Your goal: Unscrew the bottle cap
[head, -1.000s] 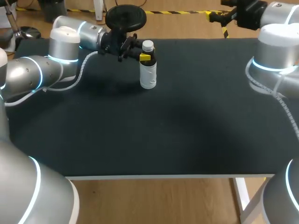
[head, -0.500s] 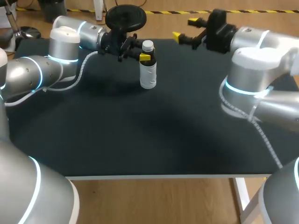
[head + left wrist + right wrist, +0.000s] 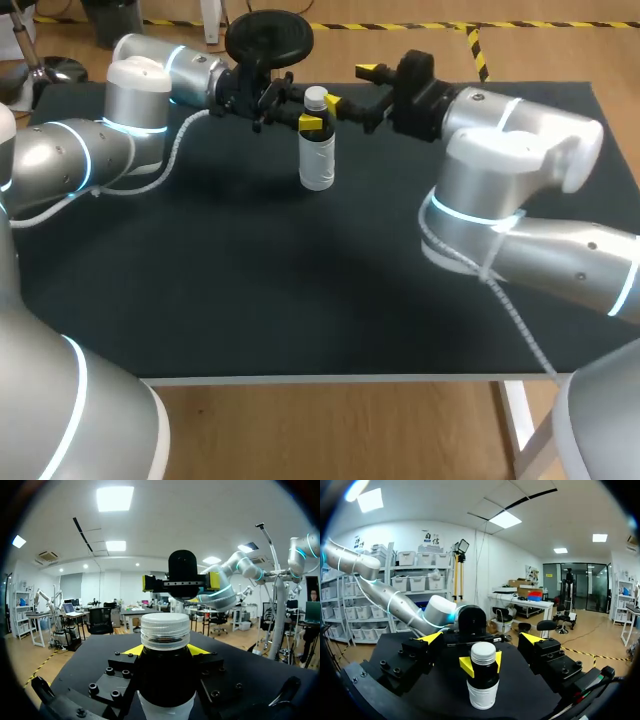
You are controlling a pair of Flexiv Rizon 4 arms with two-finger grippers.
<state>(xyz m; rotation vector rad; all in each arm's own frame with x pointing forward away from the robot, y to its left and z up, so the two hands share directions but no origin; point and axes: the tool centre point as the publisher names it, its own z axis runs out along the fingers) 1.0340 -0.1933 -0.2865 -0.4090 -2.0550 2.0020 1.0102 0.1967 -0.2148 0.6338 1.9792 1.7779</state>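
I'm watching my left gripper clamping the bottle just under its white cap. From above only the near yellow tip is showing, and the far one is hiding behind the bottle's neck. The bottle is standing upright on the bench, and the left wrist view is cutting off its base. Just right of the bottle, my right gripper is hovering at cap height. Its fingers are spread wide, touching nothing, with the bottle ahead of them rather than between them.
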